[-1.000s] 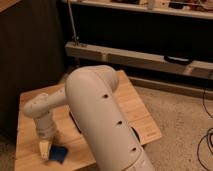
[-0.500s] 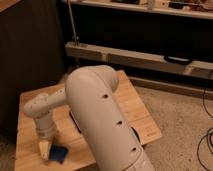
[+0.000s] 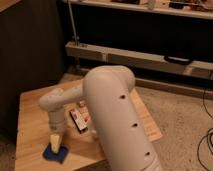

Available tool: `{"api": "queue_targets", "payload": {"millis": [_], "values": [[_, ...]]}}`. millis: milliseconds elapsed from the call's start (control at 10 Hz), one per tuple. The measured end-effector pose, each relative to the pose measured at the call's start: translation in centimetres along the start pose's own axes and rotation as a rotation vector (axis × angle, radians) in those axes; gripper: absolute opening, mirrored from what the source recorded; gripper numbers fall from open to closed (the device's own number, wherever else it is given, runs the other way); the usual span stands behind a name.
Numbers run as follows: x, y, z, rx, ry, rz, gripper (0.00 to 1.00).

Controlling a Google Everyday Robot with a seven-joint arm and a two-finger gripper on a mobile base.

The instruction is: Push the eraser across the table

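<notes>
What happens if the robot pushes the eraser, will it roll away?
Probably not. The eraser looks flat and blocky, so it should slide, not roll or tip. It lies flat on the wooden table, so a nudge likely moves it easily. The gripper is down at the blue pad, apart from it.

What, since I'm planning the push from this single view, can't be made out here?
- Camera view, gripper: it points down at the blue pad at the table's front left. Contact cannot be judged.
- Camera view, eraser: the arm hides the tabletop to its right.
- Camera view, small object behind the eraser: too blurred to identify.
- Camera view, table's front left corner: cut off by the bottom edge.
</notes>
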Motion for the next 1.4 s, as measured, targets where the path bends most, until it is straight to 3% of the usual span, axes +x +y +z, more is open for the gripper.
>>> {"api": "queue_targets", "payload": {"millis": [200, 1400], "values": [[1.88, -2.02, -0.4, 0.003, -0.007, 0.043, 0.8], [1.42, -1.53, -0.62, -0.005, -0.014, 0.036, 0.8]]}}
